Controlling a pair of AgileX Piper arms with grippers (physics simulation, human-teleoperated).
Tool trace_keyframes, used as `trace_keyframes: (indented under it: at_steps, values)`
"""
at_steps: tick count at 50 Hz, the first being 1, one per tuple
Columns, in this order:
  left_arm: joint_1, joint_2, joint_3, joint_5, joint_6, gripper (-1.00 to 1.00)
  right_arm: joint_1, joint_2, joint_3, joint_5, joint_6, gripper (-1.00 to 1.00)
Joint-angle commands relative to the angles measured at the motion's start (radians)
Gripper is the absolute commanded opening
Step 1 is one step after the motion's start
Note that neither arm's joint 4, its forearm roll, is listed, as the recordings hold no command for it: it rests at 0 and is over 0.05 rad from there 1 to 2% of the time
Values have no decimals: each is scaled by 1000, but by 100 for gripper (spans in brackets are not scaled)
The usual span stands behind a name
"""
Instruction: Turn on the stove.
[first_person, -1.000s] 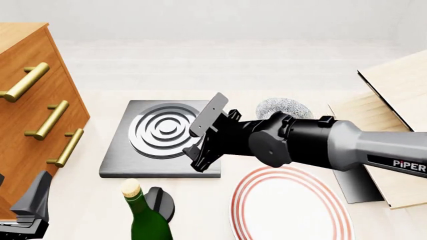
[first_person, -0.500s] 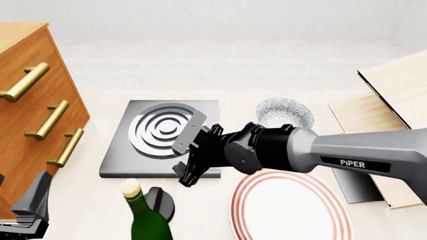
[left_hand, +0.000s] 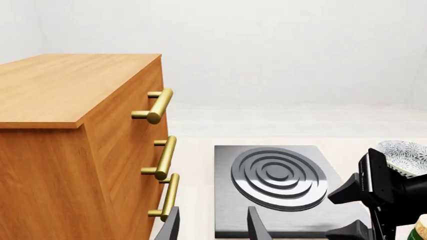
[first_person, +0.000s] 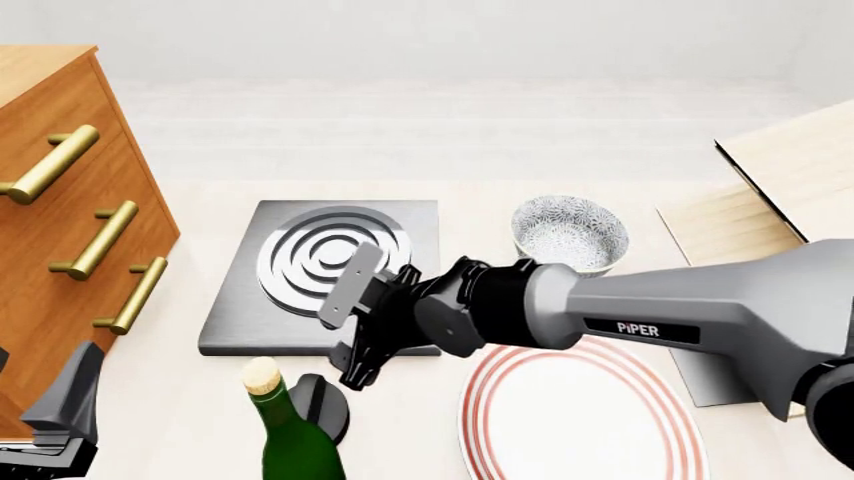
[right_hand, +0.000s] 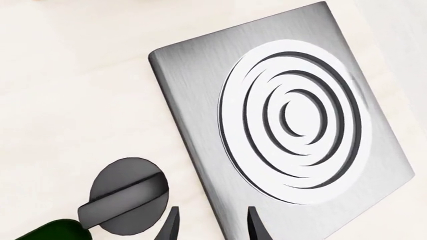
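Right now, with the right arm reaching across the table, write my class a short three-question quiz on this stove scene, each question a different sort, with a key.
1. True or false: the right gripper is already closed on the knob.
2. Multiple choice: what stands right beside the knob, partly hiding it in the front view? A) patterned bowl B) green bottle C) red-ringed plate
3. Fill in: the left gripper holds ____.

Key
1. False: it hovers open over the near edge of the stove, short of the knob.
2. B, the green bottle; the bowl and plate lie to the right.
3. Nothing; it is open beside the wooden drawer cabinet.
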Motion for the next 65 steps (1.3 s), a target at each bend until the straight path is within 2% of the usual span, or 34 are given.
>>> trace_keyframes:
  at_steps: [1, 12, 35, 43, 46, 50, 57, 59, 65]
  values:
    - [0, 0, 0, 0, 0, 100, 21, 35, -26, 16, 6, 100]
    - [0, 0, 0, 0, 0, 100, 32, 64, -47, 35, 13, 100]
    - [0, 0, 0, 0, 0, 100, 2, 170, -166, 96, -43, 100]
    - [0, 0, 0, 0, 0, 100, 30, 167, -171, 80, -27, 100]
    - [0, 0, 0, 0, 0, 100, 75, 141, -142, 64, 36, 100]
    - [0, 0, 0, 0, 0, 100, 69, 150, -153, 69, 19, 100]
    - [0, 0, 0, 0, 0, 100, 96, 123, -140, 56, 45, 100]
    - [0, 0, 0, 0, 0, 100, 94, 114, -132, 42, 26, 100]
    - [0, 0, 0, 0, 0, 100, 90, 111, -134, 29, 22, 100]
